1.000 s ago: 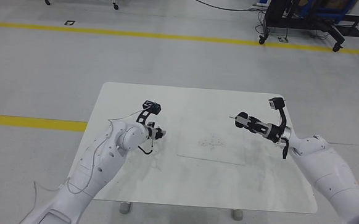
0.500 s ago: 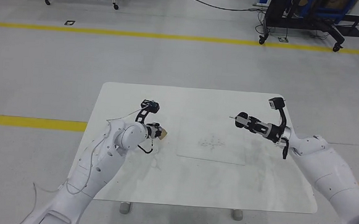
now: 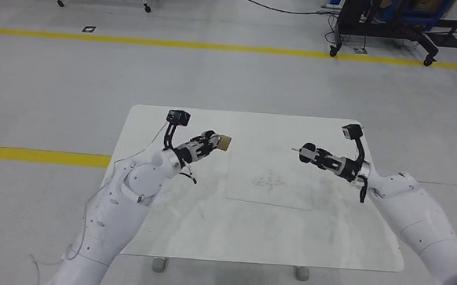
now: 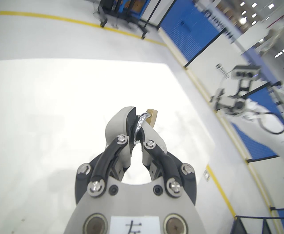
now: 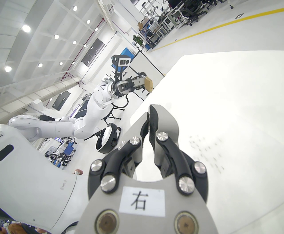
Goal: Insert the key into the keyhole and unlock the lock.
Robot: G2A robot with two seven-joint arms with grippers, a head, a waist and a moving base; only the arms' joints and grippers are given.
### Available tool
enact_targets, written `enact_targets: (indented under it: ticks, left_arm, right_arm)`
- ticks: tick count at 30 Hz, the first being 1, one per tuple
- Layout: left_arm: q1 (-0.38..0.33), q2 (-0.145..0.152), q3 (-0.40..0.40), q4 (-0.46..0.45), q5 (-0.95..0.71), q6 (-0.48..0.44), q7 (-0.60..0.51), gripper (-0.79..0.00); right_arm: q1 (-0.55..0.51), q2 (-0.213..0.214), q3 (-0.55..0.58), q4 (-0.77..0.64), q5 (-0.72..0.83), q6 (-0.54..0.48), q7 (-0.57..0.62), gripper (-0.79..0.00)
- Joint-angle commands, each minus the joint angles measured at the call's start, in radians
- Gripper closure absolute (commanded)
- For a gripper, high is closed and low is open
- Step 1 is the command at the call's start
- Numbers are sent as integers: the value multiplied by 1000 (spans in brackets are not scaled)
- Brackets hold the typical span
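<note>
left gripper [image 4: 138, 121] clamped on lock [image 4: 153, 116] shackle, body half hidden | right gripper [image 5: 149, 113] pinching key [image 3: 294, 150] (a bare sliver)

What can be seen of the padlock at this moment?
The padlock has a small, blocky, brass-coloured body and a curved silver metal shackle. The left gripper is shut on the shackle, so the body sticks out past its fingertips. The padlock is held in the air over the far left part of the table and touches nothing but the gripper's pads. Its keyhole cannot be made out.
</note>
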Motion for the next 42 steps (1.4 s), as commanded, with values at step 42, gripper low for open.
enact_targets:
  ticks: [42]
  left_arm:
    - [-209, -73, 193, 290, -399, -86, -153, 0]
  right_arm:
    - [213, -273, -140, 164, 143, 258, -140, 0]
